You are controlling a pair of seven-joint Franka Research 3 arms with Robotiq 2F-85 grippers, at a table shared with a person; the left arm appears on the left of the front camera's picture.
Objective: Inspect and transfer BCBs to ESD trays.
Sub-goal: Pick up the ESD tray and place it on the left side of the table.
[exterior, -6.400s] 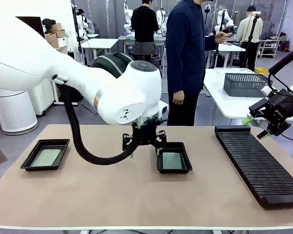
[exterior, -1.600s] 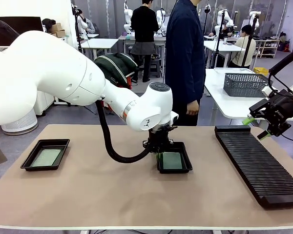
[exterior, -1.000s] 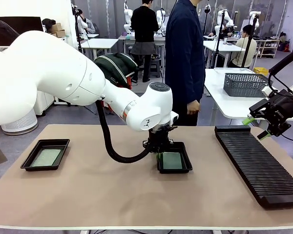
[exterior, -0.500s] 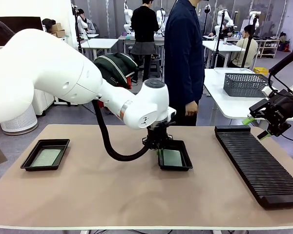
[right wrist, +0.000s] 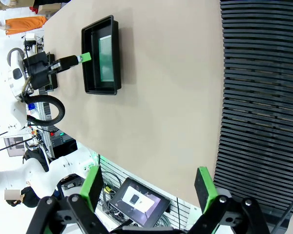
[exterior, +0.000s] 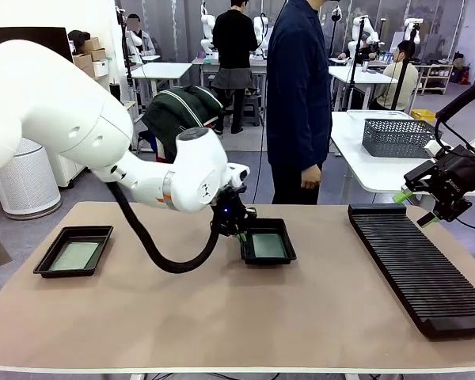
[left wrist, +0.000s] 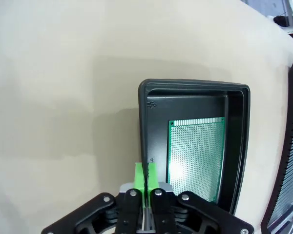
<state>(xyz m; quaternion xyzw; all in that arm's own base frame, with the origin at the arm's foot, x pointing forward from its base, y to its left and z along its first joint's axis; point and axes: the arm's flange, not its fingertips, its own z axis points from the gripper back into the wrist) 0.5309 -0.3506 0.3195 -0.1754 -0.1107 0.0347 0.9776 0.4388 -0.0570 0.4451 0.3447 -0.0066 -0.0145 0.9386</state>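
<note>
The left hand (exterior: 239,234) sits just left of frame centre in the front view, at the left rim of the middle ESD tray (exterior: 283,254). In the left wrist view the left hand (left wrist: 146,178) rises from the bottom centre of the frame. Its two green pads (left wrist: 139,176) are pressed together on the tray's rim wall, so the hand is closed and gripping the middle ESD tray (left wrist: 147,122) by that edge.

One BCB (exterior: 267,246) lies flat on the floor of this tray. In the left wrist view the BCB (left wrist: 195,158) lies immediately right of the pads, separated from them by a strip of bare tray floor. The board does not touch the pads.

A second ESD tray (exterior: 49,264) rests on the table (exterior: 222,317) at the left of the front view, well apart from the left hand. It carries a second BCB (exterior: 74,255) flat on its floor.

The right hand (exterior: 418,207) hangs at the right edge of the front view, above the far end of the black slotted rack (exterior: 419,269). In the right wrist view the right hand (right wrist: 149,187) stands with its jaws spread wide and nothing between them. The gripped tray appears at the upper left of that frame, well apart from the right hand.

A person (exterior: 299,95) stands behind the far table edge.
</note>
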